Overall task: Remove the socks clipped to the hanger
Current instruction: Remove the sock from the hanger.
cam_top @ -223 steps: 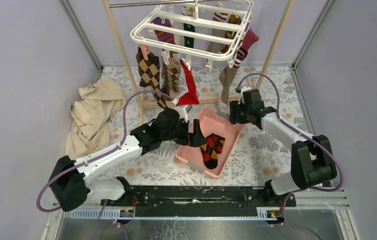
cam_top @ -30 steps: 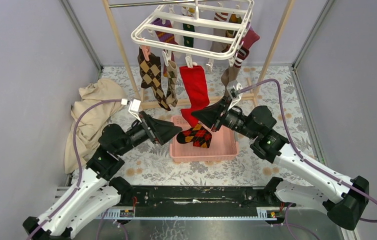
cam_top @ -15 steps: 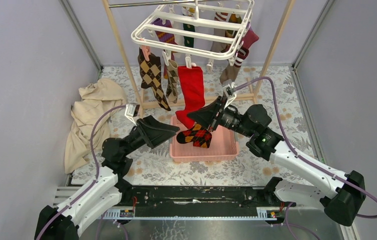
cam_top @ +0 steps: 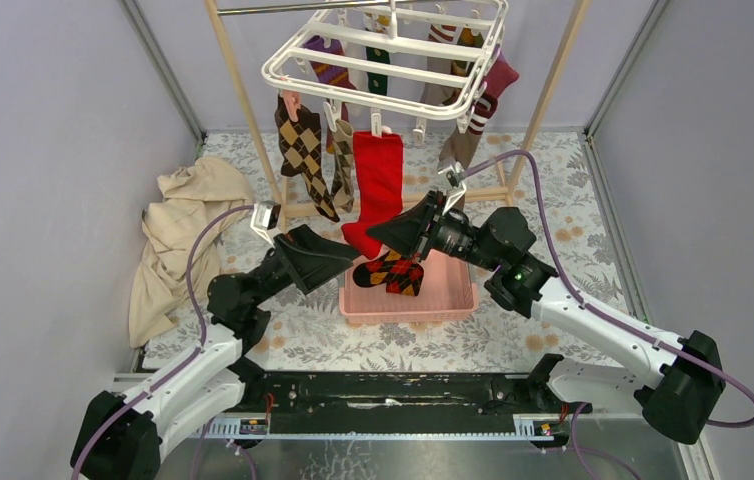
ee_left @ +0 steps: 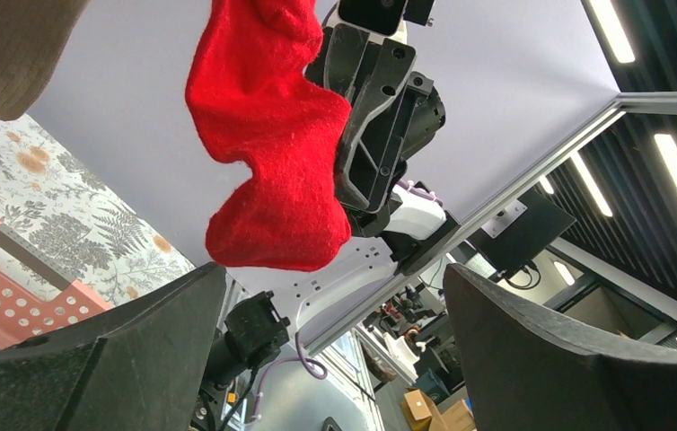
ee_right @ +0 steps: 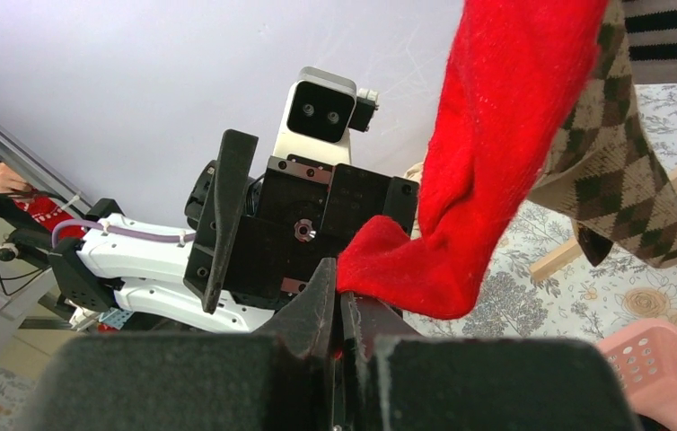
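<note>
R gripper (ee_right: 339, 289) pinches the red sock (cam_top: 379, 185) at the toe, L gripper (cam_top: 339, 252) spread wide; next we tug it off the hanger (cam_top: 383, 62).

White hanger (cam_top: 383, 60) hung high, socks (cam_top: 301, 158) clipped beneath.
I see the plain red sock (cam_top: 380, 180) hanging straight from a front clip, its toe pinched in my right claw (cam_top: 373, 233); a red-black argyle sock (cam_top: 394, 272) lies loose below.

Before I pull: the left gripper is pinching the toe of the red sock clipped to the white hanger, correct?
No. The right gripper pinches the red sock by its toe, as the right wrist view shows; the left gripper stands open.
</note>
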